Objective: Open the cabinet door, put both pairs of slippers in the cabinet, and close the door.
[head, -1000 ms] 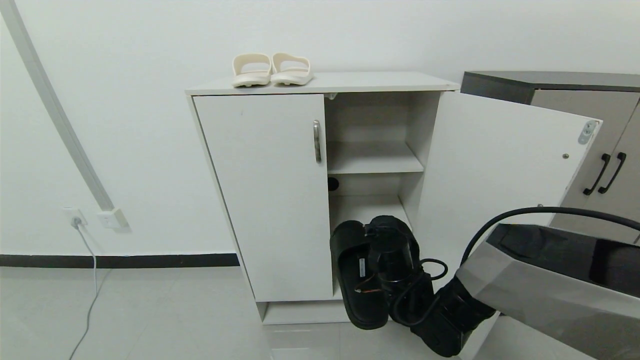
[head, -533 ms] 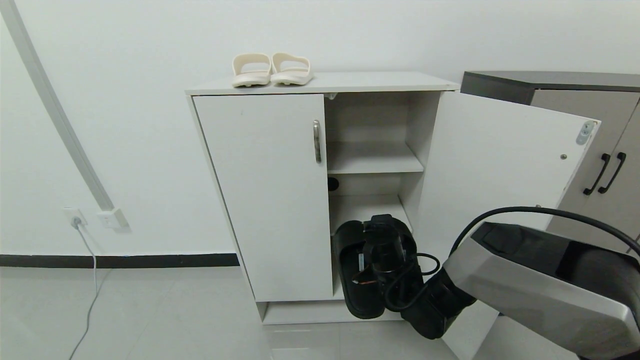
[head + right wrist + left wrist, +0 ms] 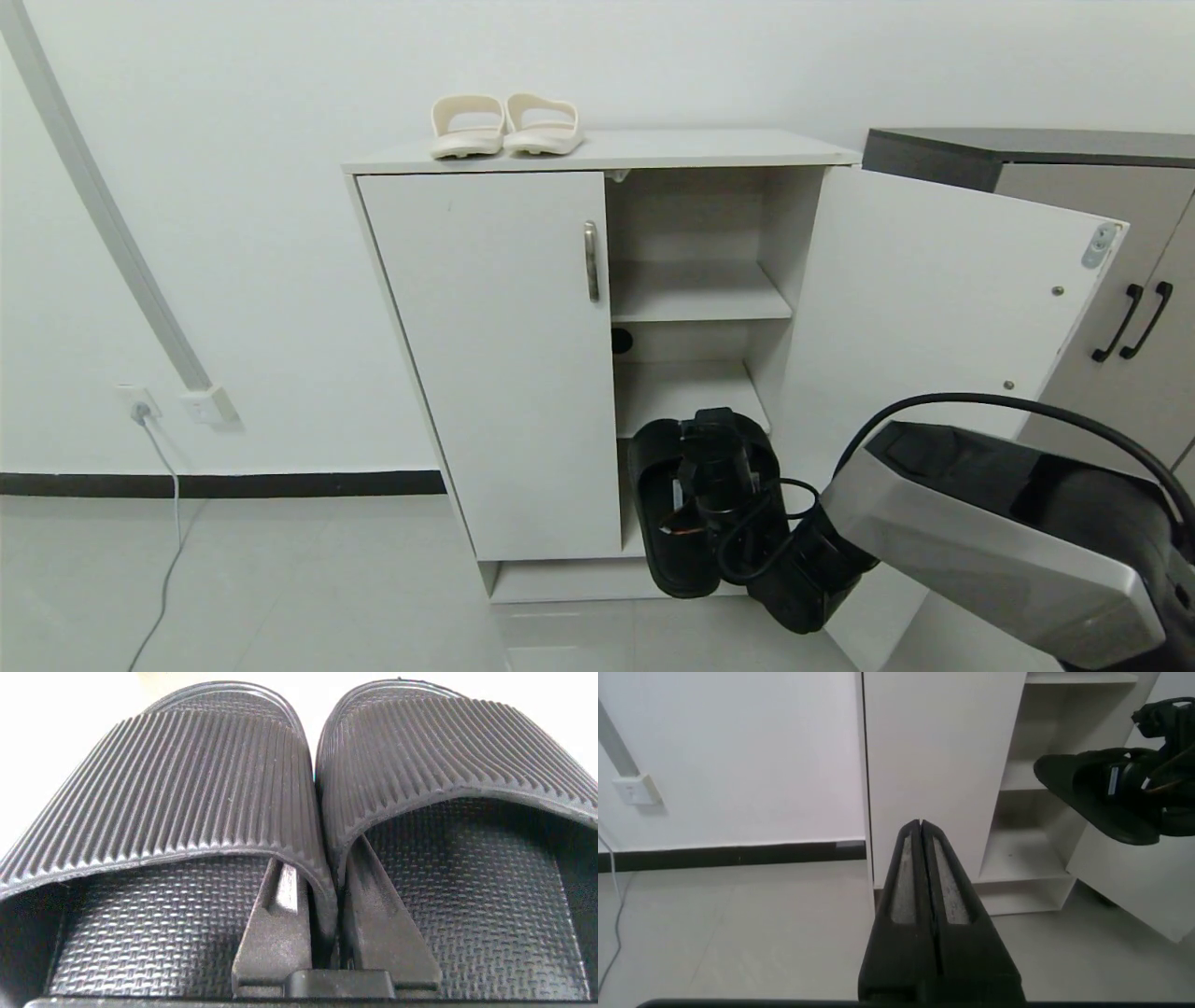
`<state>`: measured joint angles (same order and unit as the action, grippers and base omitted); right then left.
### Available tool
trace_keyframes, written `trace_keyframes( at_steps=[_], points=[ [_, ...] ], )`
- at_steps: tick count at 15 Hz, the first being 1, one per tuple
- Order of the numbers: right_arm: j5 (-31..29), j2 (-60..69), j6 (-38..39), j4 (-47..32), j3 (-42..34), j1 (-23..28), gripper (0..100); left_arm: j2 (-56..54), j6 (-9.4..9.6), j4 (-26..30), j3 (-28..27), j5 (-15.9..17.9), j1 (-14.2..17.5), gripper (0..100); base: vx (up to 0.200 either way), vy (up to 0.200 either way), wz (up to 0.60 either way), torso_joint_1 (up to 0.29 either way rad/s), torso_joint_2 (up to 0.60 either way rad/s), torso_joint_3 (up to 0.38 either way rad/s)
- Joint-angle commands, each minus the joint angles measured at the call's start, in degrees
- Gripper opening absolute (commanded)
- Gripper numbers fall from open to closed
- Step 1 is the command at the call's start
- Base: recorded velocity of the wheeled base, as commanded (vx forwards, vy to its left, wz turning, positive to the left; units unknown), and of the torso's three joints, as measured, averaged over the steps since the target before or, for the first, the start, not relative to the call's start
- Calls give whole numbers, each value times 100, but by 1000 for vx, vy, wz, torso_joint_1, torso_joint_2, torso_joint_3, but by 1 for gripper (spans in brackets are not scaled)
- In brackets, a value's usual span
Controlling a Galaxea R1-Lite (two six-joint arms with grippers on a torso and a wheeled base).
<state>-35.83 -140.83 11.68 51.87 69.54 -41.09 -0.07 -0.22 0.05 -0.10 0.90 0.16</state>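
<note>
R gripper (image 3: 320, 882) pinches the black slippers (image 3: 665, 509) side by side, one finger in each. Straps have thin ridges, insides have tiny bumps. They hang by the cabinet (image 3: 495, 373) low shelf, w/ the door (image 3: 924, 299) open. Cream slippers (image 3: 507, 124) sit on top. L gripper (image 3: 920, 831) is closed tight, holding nothing.

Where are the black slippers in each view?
Head view: black slippers hang at the cabinet's open lower compartment.
Left wrist view: before its open shelves, beyond the left claw.
Right wrist view: close up, inner edges pinched by the right claw.
Shared landmark: the cabinet, in head and left wrist views.
</note>
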Motion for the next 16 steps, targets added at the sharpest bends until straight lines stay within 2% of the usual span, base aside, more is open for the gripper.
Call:
trace_keyframes(
  at_steps=[1, 12, 16],
  points=[
    [-3, -59, 1, 7, -1, -4, 0, 7, -4, 4, 1, -2, 2, 0, 0, 0, 0, -2, 7, -134],
    [-161, -235, -8, 86, 78, -4, 0, 7, -4, -5, 1, -2, 2, 0, 0, 0, 0, 4, 4, -188],
    [-416, -331, -271, 737, 104, 5, 0, 7, -4, -5, 1, -2, 2, 0, 0, 0, 0, 1, 2, -182]
  ],
)
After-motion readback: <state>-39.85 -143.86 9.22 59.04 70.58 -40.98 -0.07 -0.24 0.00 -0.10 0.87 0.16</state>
